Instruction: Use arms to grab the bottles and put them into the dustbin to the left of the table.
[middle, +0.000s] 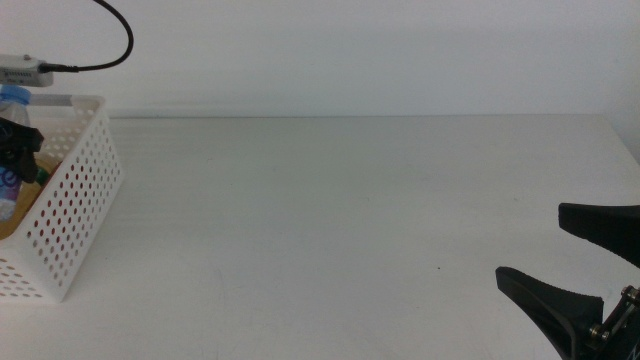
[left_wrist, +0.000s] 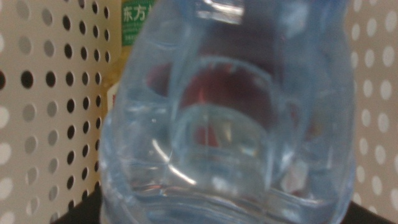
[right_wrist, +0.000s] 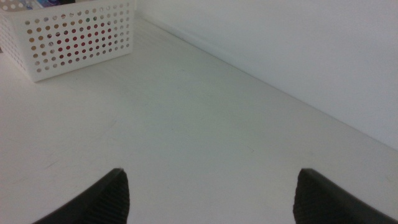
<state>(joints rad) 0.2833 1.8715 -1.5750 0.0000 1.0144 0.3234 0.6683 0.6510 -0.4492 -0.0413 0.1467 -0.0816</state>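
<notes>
From the middle view, my left gripper (middle: 18, 140) is at the far left edge, reaching down into the dustbin (middle: 75, 205), a white perforated basket standing at the left end of the bench (middle: 340, 220). Only a dark part of it shows above the rim, next to the pale blue of the water bottle (middle: 12, 100); something amber lies low in the basket behind the holes. A black cable (middle: 115, 35) loops up over that corner. My right gripper (middle: 585, 265) waits at the lower right, its two dark jaws spread well apart over bare bench, holding nothing. The bench is plain white with faint ridged stripes toward the far part, and a pale wall stands behind it.

In the left wrist view, the water bottle (left_wrist: 230, 124) fills nearly the whole picture, clear and bluish, right against the camera. My own jaws are hidden behind it, so I cannot tell whether they grip it or have let go. The dustbin's dotted walls (left_wrist: 43, 99) stand on both sides. Behind the bottle shows a green label (left_wrist: 138, 18) with white Chinese characters; I can make out "东方". A red shape shows through the plastic, too blurred to name.

In the right wrist view, my right jaws stand wide apart and empty. The dustbin (right_wrist: 74, 40) sits well away across the bench, something red showing through its holes.
</notes>
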